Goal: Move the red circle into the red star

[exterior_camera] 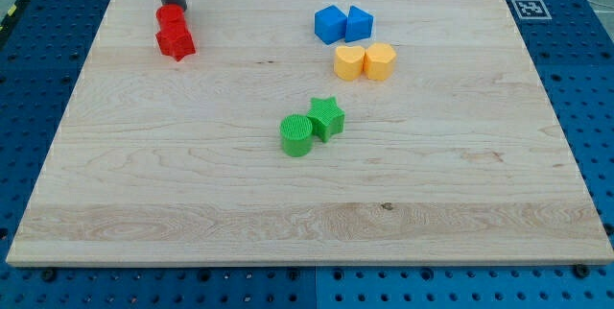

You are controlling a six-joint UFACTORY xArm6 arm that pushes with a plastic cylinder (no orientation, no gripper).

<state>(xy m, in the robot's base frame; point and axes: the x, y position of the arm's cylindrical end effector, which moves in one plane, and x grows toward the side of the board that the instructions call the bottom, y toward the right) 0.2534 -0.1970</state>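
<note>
Wooden board (307, 223) on a blue perforated bench. The rod's tip (173, 7) stands near the board's top-left corner, touching the upper side of the red circle (171, 18); the rod has no jaws to open or close. The red circle is pressed against the red star (177, 42) just below it. Toward the top edge, right of centre: two blue blocks (342, 24) touching, two yellow blocks (365, 61) beneath. Centre: green cylinder (296, 135) touching green star (327, 116).
</note>
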